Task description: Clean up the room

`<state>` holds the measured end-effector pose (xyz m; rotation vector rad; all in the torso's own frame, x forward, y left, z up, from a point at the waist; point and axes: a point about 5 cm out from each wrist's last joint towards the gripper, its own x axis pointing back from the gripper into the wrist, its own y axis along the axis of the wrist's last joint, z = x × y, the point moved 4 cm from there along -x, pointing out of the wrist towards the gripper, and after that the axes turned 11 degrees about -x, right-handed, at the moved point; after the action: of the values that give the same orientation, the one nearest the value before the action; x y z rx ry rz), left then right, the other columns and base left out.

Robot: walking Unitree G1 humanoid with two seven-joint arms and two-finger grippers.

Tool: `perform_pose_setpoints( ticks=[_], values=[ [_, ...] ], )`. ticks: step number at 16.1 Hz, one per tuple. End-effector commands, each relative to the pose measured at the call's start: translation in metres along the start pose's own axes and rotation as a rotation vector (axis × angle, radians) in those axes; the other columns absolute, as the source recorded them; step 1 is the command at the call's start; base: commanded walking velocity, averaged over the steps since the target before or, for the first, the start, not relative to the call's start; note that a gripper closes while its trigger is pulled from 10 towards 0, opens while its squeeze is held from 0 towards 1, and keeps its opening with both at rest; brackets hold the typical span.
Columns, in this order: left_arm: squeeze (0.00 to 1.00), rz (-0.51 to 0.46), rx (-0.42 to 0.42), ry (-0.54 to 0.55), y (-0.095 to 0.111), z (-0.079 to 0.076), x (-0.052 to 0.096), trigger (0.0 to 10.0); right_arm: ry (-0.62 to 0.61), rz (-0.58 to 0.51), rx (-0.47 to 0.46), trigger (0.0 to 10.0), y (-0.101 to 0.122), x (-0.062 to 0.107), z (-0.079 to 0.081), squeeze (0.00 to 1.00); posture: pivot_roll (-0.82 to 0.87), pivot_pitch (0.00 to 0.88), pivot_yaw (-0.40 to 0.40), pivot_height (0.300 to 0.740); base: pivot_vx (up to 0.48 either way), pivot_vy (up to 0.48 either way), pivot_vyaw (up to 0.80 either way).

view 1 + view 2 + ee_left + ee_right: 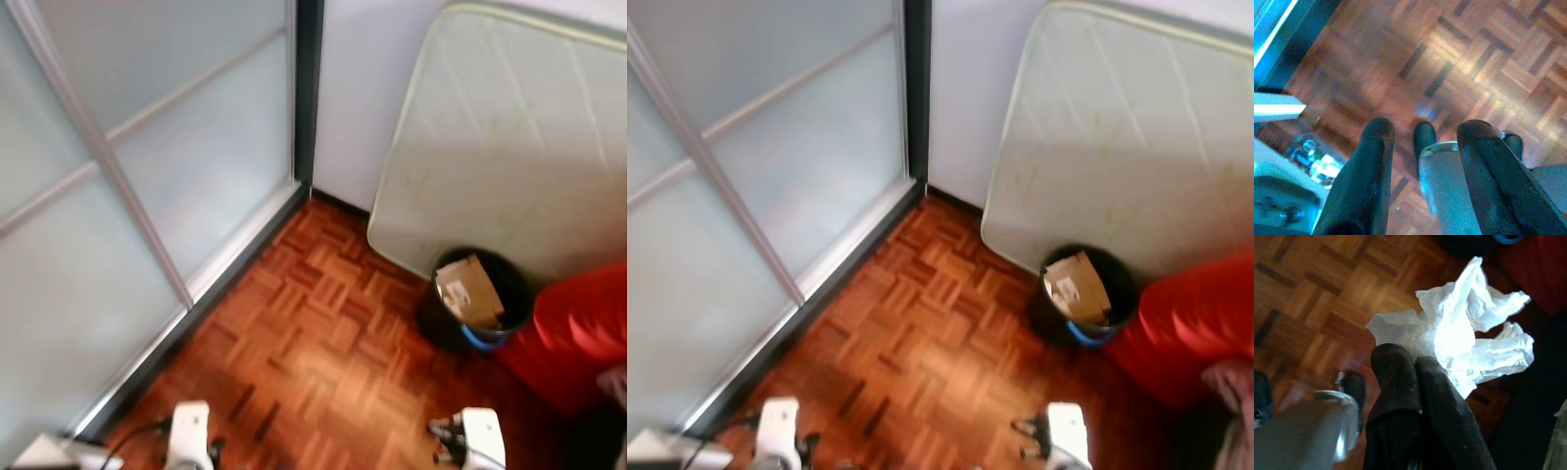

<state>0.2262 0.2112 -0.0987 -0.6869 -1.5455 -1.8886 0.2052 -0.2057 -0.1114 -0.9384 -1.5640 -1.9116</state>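
My right pincer is closed tight on a crumpled white tissue, held above the parquet floor. My left pincer hangs spread apart, holding nothing. At the right of the head view, a black trash bin with cardboard inside stands against a leaning mattress.

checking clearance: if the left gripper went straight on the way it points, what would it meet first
Probably the parquet floor: the left gripper is open and empty, with bare wood ahead of its fingers, though depth is unclear.
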Motion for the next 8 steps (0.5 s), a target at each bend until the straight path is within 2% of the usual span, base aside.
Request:
perform_pose_setpoints(
  ticks=[1, 6, 8],
  values=[
    [0.00, 0.056, -0.001, -0.006, -0.0177, -0.0022, 0.0039, 10.0, -0.001, 0.019, -0.014, 10.0, -0.0079, 0.0016, -0.0001, 0.00, -0.01, 0.184, -0.051, 0.740, 0.289, 0.000, 0.00],
    [0.00, 0.054, -0.002, -0.009, -0.0149, -0.0033, 0.0029, 10.0, -0.012, 0.029, -0.034, 10.0, -0.0111, 0.0036, -0.0078, 0.00, -0.01, 0.182, -0.050, 0.740, 0.284, 0.000, 0.00],
    [0.00, 0.054, -0.002, -0.008, -0.0147, -0.0030, 0.0028, 10.0, -0.012, 0.038, -0.046, 10.0, -0.0118, 0.0034, -0.0080, 0.00, -0.01, 0.186, -0.051, 0.740, 0.285, 0.000, -0.79]
  ],
)
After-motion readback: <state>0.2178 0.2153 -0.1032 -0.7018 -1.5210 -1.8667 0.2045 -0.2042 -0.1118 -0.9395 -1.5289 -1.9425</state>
